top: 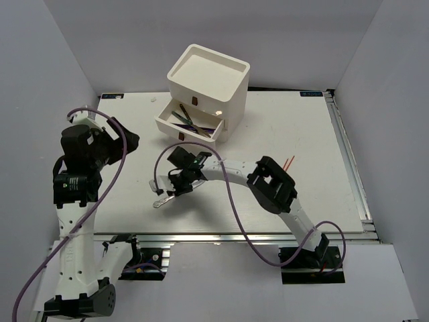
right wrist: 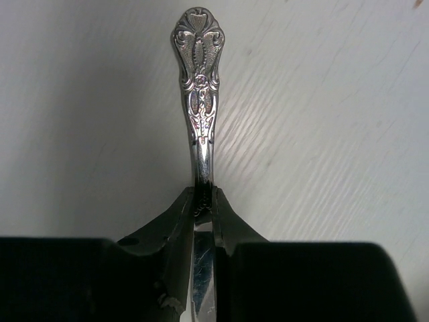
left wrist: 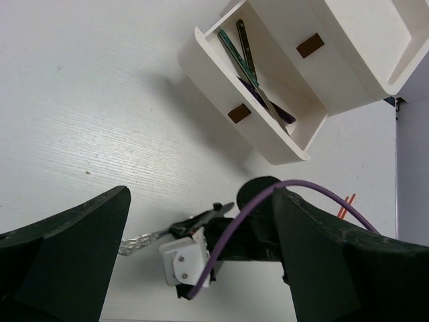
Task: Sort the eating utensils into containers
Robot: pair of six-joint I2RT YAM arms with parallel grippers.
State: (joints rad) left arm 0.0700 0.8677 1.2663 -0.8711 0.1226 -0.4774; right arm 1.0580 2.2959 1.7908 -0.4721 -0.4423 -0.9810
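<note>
My right gripper (top: pixel 173 190) (right wrist: pixel 204 201) is shut on the neck of a silver utensil (right wrist: pixel 199 80) with an ornate embossed handle, low over the white table. Its handle (top: pixel 159 201) (left wrist: pixel 137 243) points toward the near left. The white two-drawer unit (top: pixel 208 77) stands at the back centre. Its bottom drawer (top: pixel 179 131) (left wrist: pixel 224 90) is pulled out and holds several teal and purple utensils (top: pixel 190 122) (left wrist: pixel 249 70). Two orange chopsticks (top: pixel 288 162) (left wrist: pixel 345 204) lie to the right of the right arm. My left gripper (top: pixel 126 141) (left wrist: pixel 201 194) hangs open and empty at the left.
The unit's top tray (top: pixel 209 67) is open and bare. Purple cables (top: pixel 231 194) loop off both arms. A metal rail (top: pixel 352 161) runs along the table's right edge, and grey walls enclose the table on three sides.
</note>
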